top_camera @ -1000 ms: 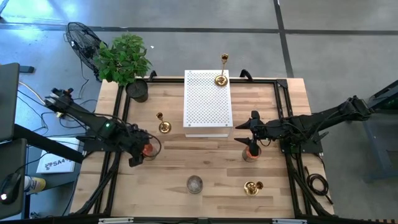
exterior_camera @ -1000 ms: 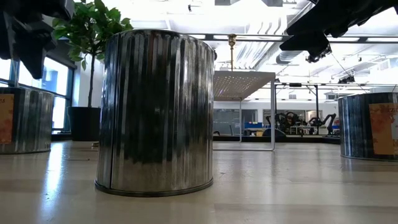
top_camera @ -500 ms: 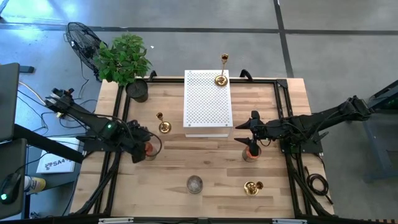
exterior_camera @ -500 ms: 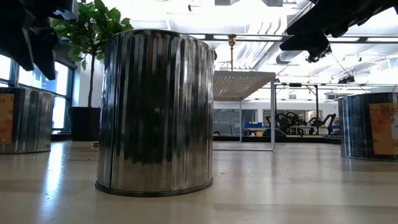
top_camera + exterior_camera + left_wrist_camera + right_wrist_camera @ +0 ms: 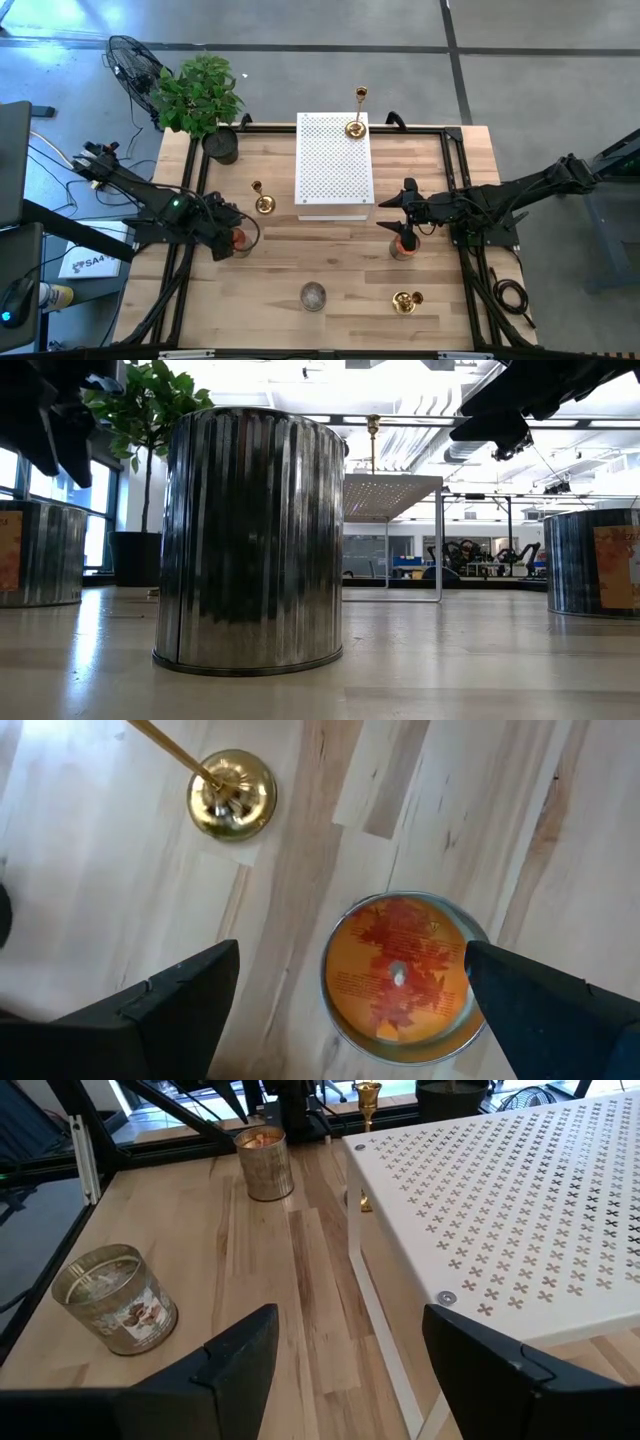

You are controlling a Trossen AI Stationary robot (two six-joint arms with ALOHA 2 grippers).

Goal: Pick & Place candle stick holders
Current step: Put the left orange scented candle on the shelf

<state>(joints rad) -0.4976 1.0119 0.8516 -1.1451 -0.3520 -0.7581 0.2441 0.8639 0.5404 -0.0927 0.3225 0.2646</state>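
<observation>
Wooden planks form the desk, which carries a white perforated shelf at the middle of its far edge.

Candle stick holder positions:
- One candle stick holder on the shelf stands upright at the shelf's far right corner. Judged as already placed.
- One candle stick holder left of the shelf stands on the desk, just beside the shelf's left side. It also shows in the left wrist view.
- One candle stick holder near the front edge sits right of centre; whether it stands or lies cannot be told.

Gripper status:
- Left gripper: fingers spread wide, holding nothing. It hangs over an orange-topped candle tin on the left half of the desk, with the nearest holder close by, off toward the far edge.
- Right gripper: fingers apart, empty. It hangs over a second candle tin near the shelf's front right corner, facing across the desk.

A ribbed metal tin stands at the centre of the front edge. A potted plant occupies the far left corner.

Progress estimate: if the shelf is the destination, one of three is done; two remain on the desk, and neither is gripped.
</observation>
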